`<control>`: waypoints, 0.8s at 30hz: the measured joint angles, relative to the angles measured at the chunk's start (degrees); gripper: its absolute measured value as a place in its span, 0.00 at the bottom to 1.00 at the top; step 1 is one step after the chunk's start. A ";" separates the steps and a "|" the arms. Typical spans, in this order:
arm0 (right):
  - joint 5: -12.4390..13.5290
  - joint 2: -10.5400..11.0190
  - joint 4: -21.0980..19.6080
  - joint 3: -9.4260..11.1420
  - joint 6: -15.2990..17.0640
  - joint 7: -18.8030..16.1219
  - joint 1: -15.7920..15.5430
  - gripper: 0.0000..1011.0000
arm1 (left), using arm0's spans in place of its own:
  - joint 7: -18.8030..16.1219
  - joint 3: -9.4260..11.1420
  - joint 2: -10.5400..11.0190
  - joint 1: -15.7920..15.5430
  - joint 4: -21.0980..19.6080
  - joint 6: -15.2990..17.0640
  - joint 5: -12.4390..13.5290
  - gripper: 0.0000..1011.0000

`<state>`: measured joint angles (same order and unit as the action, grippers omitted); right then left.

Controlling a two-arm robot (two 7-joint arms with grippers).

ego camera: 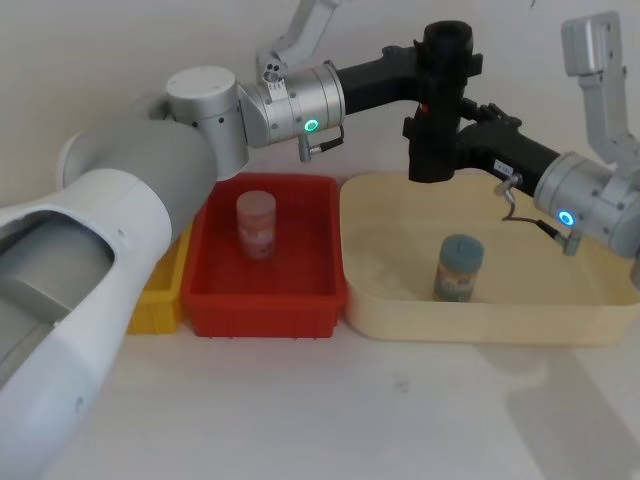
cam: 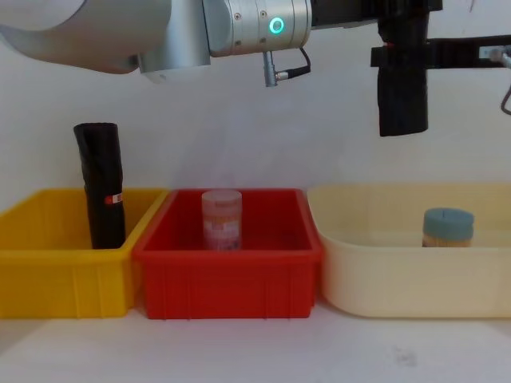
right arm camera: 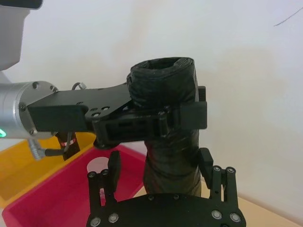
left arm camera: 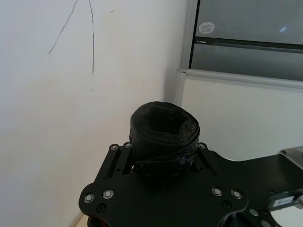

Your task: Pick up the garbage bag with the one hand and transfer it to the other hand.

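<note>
The garbage bag (ego camera: 442, 90), a black roll of plastic, hangs upright in the air above the left part of the cream tub. My left gripper (ego camera: 446, 58), on the green-lit arm, is shut on its upper part (right arm camera: 163, 85). My right gripper (ego camera: 432, 142), on the blue-lit arm, reaches in from the right at the roll's lower part. In the right wrist view its fingers (right arm camera: 113, 166) stand on either side of the roll, one with a visible gap, so it is open. The left wrist view looks onto the roll's end (left arm camera: 163, 130).
A red bin (ego camera: 262, 300) holds a pink jar (ego camera: 257, 225). A cream tub (ego camera: 480, 320) holds a blue-lidded jar (ego camera: 459, 267). In a yellow bin (cam: 64, 275) at the left, another black roll (cam: 102, 183) stands upright. Bare table lies in front of the bins.
</note>
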<state>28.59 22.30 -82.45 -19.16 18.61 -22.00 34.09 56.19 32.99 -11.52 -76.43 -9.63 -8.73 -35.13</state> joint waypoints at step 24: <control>-2.02 -2.05 6.02 -2.44 0.78 2.48 5.43 0.73 | 0.04 0.00 -0.08 -0.08 0.13 -0.06 0.01 0.39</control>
<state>26.57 20.25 -76.43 -21.60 19.39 -19.52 39.53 56.22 32.99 -11.60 -76.51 -9.50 -8.79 -35.12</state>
